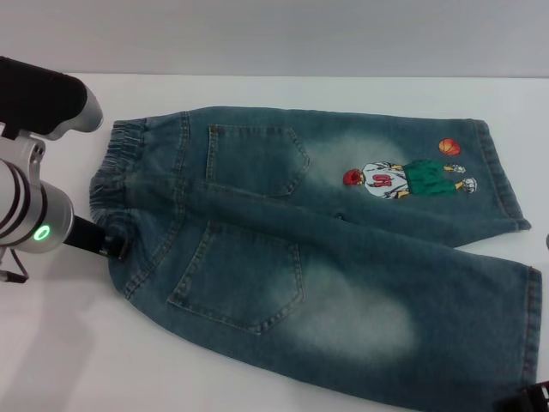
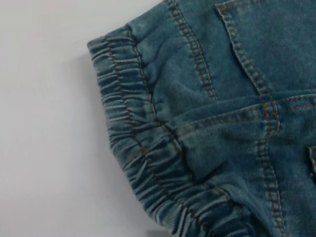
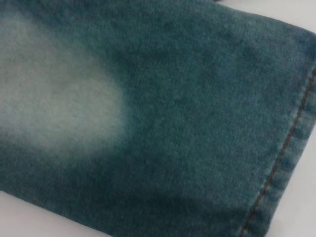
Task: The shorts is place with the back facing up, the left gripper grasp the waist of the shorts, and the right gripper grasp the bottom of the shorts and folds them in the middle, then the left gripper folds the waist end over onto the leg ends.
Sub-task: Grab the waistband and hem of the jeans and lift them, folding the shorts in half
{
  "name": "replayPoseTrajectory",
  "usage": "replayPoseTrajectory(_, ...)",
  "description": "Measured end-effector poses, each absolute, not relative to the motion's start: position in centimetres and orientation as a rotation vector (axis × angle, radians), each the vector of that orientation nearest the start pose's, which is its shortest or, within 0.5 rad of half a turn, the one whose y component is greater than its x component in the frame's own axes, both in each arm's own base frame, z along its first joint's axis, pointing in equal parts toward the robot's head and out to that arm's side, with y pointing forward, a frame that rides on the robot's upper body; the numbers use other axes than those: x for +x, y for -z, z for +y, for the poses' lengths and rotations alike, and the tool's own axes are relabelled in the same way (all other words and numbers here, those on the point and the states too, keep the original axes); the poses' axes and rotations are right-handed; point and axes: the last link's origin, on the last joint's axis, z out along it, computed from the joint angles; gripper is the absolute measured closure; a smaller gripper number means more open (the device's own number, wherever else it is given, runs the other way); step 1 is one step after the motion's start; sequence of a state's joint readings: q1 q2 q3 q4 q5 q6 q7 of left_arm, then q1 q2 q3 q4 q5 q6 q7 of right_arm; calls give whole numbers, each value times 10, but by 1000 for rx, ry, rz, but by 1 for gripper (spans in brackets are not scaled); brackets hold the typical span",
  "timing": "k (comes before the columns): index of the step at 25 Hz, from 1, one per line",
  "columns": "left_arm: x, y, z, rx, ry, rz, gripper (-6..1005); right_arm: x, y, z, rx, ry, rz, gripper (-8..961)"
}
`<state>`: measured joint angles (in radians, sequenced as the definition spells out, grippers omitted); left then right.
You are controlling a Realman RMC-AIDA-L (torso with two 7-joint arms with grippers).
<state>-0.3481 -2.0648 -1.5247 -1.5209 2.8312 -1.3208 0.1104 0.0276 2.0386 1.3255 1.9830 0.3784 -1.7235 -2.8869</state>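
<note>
The shorts [image 1: 326,249] lie flat, back up, mid-tabletop [image 1: 51,360]. At nine o'clock the left tool [image 1: 116,243] touches the waist [image 1: 116,167] — pinching or not, I cannot tell. The right tool [image 1: 527,399] — barely visible at five o'clock — must next grip the hem [image 3: 291,133].

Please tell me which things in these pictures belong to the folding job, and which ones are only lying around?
Part of the job:
- faded blue denim shorts, back pockets up
- their ruffled elastic waistband
- the two stitched leg hems
- the left arm's black tool, at the waistband's near corner
- the right arm's black tool, barely in view by the near hem

Only lying around:
- nothing; only the white table
</note>
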Motion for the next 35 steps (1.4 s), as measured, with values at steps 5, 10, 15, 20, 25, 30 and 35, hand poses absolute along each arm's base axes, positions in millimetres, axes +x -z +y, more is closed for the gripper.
replayPoseTrajectory(5, -227, -3, 334, -2107, -427, -1161, 769, 215, -8, 212, -1974, 542, 1612, 264)
replayPoseTrajectory(10, -227, -3, 335, -2107, -422, -1158, 768, 215, -7, 210, -1975, 556, 1623, 265)
replayPoseTrajectory(15, -226, -3, 337, -2108, -417, -1153, 769, 218, -9, 207, -1962, 587, 1635, 265)
replayPoseTrajectory(20, -225, -2, 337, -2111, -420, -1151, 768, 219, -11, 208, -1953, 603, 1629, 265)
replayPoseTrajectory(25, -225, -2, 337, -2112, -420, -1150, 769, 224, -11, 209, -1932, 624, 1631, 264)
replayPoseTrajectory(30, -223, -1, 338, -2115, -411, -1147, 768, 225, -8, 211, -1932, 616, 1627, 264)
replayPoseTrajectory(35, -221, 0, 339, -2120, -404, -1147, 768, 226, -6, 212, -1932, 607, 1630, 264)
